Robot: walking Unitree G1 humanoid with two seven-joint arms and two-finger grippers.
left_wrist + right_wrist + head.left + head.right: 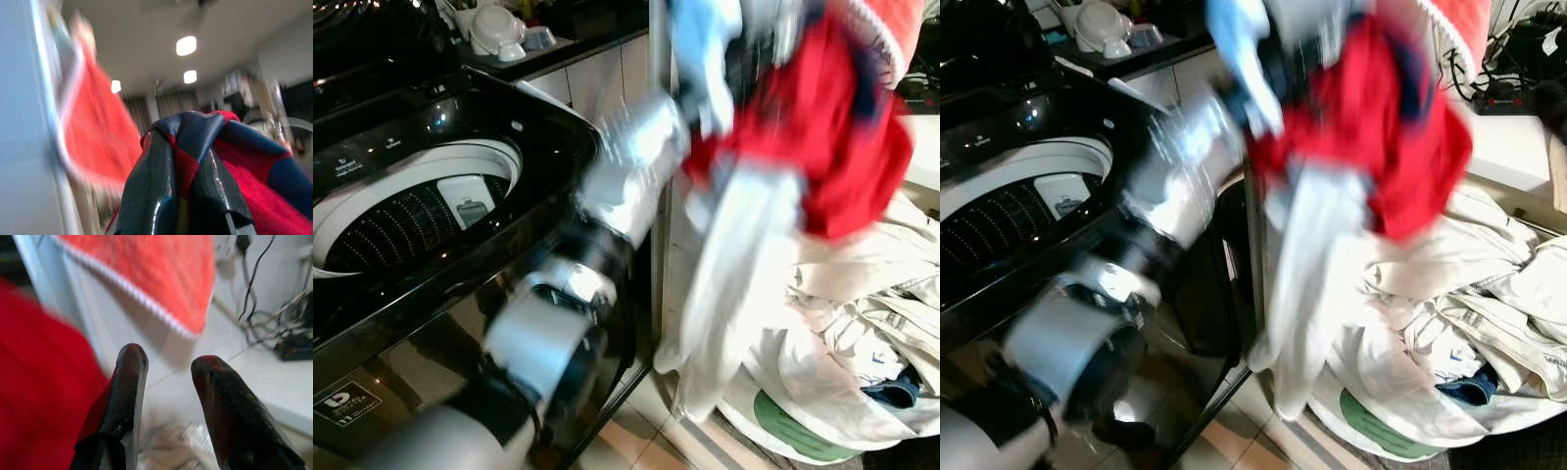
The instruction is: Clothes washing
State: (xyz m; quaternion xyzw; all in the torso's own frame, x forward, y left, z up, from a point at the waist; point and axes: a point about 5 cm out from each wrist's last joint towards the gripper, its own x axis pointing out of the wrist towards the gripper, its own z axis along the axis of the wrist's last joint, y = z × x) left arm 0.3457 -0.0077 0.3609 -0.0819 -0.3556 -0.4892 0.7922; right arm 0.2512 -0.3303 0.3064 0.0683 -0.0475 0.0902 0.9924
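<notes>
Load in transit: left pincer clamped on red-and-navy garment.

Left arm is raised at 2–3 o'clock from the washer drum, bundle held high, presumably to clear the black rim. White cloth dangles from the same bundle above the laundry pile at 4 o'clock. Right pincer is parted, holding nothing, red fabric just beside one finger.

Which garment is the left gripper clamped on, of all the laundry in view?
The red and navy garment, held up in the air by the left gripper. The white garment hangs beneath it, and the cream clothes lie in the pile below.
</notes>
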